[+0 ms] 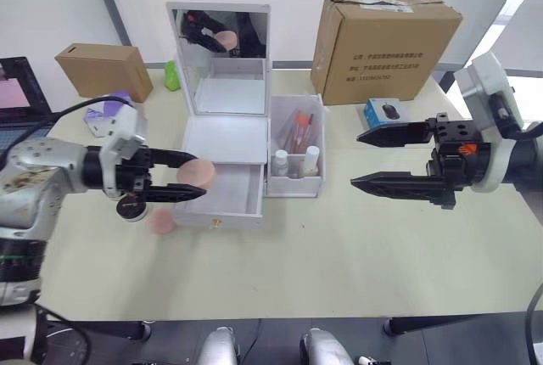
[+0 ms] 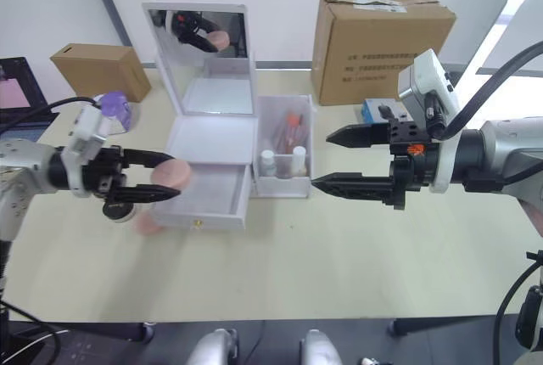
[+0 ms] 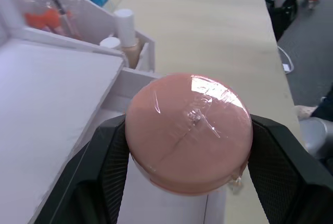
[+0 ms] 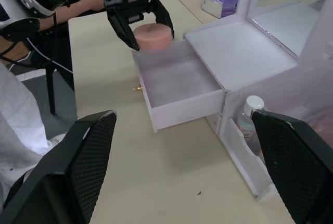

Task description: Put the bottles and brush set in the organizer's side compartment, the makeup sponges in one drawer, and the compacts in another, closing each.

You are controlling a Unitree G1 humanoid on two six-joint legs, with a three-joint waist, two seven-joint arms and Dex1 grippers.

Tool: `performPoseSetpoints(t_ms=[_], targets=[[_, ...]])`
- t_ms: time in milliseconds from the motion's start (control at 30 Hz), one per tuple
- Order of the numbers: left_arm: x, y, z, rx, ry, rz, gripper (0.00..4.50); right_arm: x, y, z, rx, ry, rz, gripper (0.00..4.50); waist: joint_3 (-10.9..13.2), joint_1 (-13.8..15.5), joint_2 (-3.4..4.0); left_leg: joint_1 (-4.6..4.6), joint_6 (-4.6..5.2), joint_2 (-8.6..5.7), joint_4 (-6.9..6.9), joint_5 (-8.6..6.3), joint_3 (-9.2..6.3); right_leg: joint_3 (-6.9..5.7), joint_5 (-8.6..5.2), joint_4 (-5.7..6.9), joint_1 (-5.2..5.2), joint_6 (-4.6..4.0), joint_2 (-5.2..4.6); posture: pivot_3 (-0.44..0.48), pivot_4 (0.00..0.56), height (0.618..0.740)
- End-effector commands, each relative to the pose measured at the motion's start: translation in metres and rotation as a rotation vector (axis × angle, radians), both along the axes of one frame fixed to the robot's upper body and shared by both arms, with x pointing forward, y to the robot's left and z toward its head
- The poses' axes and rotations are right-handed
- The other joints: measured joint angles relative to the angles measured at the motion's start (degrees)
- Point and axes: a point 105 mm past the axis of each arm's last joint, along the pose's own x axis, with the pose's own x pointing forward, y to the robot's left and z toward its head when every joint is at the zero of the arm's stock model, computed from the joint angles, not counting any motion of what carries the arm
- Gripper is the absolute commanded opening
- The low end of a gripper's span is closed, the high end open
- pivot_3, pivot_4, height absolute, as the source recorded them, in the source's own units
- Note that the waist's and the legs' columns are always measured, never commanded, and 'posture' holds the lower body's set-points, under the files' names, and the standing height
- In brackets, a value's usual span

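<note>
One sponge [image 1: 200, 172] between left tool [image 1: 193, 176] fingers

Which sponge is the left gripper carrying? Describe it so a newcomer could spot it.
Start at the white organizer with the upright mirror in the middle of the table. Its drawer is pulled open toward the robot, and at the drawer's left edge the left gripper is shut on a makeup sponge. It is a round pink puck in shiny clear wrap, held up, unlike the second pink sponge lying on the table beneath the gripper.
</note>
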Motion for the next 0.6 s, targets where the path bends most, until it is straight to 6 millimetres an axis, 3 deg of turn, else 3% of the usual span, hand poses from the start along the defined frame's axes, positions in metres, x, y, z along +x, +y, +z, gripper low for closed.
performPoseSetpoints(t_ms=[33,200,600], targets=[[0.007,-0.002,0.004,0.019,-0.036,-0.029,2.94,-0.012,-0.004,0.01,-0.001,-0.06,-0.029,4.5,0.01,-0.03,0.02,0.02,0.02,0.0,0.0,0.01,-0.12,-0.01,-0.01,0.0,0.02,-0.03,0.06,0.0,0.15,0.74],[0.014,0.007,-0.003,0.065,-0.046,-0.02,2.94,-0.02,-0.007,0.01,-0.001,-0.063,-0.057,4.5,0.01,-0.13,0.02,0.28,0.03,0.0,-0.02,0.02,-0.24,0.03,-0.11,0.0,0.21,-0.03,0.11,0.0,0.15,0.74],[0.013,0.023,-0.018,0.141,-0.063,-0.002,2.94,-0.014,-0.007,0.011,0.016,-0.055,-0.052,4.5,0.01,0.24,0.02,0.25,0.03,-0.02,-0.02,0.02,-0.23,-0.02,-0.28,0.01,0.25,-0.38,0.01,0.0,0.15,0.74]])
